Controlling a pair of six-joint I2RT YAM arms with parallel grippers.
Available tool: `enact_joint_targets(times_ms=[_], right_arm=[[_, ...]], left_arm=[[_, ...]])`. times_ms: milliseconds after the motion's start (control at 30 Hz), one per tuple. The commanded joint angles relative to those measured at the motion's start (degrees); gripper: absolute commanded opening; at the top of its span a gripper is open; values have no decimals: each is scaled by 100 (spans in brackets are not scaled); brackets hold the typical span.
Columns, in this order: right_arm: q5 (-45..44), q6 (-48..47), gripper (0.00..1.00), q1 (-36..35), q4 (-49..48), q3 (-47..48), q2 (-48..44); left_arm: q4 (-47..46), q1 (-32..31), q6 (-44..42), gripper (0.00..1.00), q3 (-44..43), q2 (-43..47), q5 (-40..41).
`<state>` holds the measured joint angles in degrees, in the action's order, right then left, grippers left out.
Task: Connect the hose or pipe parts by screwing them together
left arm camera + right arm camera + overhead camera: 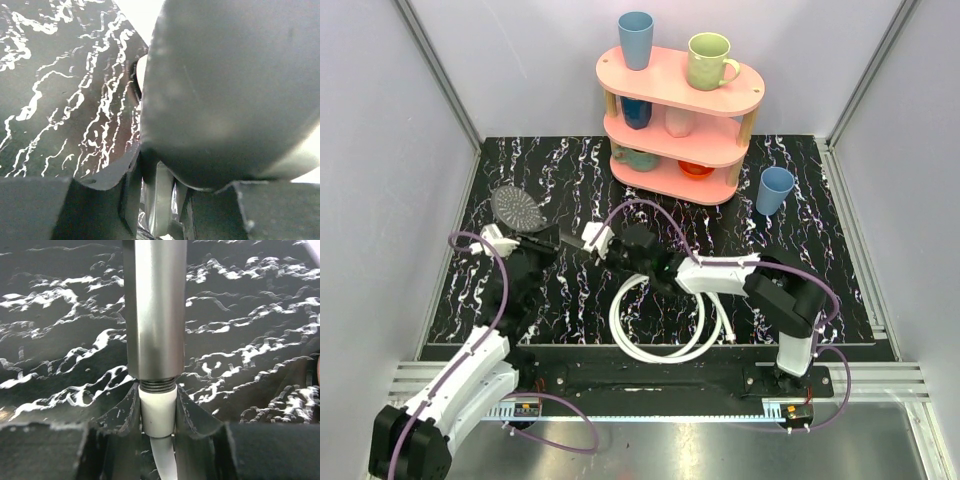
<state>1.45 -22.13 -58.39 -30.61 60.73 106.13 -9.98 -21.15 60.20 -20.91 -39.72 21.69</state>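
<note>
The grey round shower head (517, 207) lies at the left of the mat, and its back fills the left wrist view (230, 90). My left gripper (534, 244) (161, 200) is shut on its neck just below the head. The grey handle (155, 305) runs toward my right gripper (618, 246) (158, 415), and its threaded end (157, 386) meets the white fitting (157, 412) of the hose (660, 322). The right fingers (125, 410) press both sides of that fitting. The rest of the hose lies in loops near the front edge.
A pink three-tier shelf (682, 122) with cups and bowls stands at the back. A blue cup (775, 190) stands on the mat to its right. Purple cables (650, 210) arch over both arms. Grey walls close in on the left, the right and the back.
</note>
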Motion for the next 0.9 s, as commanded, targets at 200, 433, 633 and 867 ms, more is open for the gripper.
enact_joint_targets(times_ms=[200, 433, 633, 867], right_arm=[[4182, 1421, 0, 1337, 582, 1195, -233], [6243, 2151, 0, 1927, 899, 1836, 162], [7343, 2678, 0, 2068, 1031, 2215, 461], [6642, 2627, 44, 2165, 1066, 1864, 191]], left_arm=[[-4388, -118, -1020, 0, 1035, -342, -2968], [-5987, -109, -1187, 0, 974, -1360, -3987], [-6939, -100, -1406, 0, 746, -2161, -4989], [-6415, -83, -1564, 0, 536, -2101, -4429]])
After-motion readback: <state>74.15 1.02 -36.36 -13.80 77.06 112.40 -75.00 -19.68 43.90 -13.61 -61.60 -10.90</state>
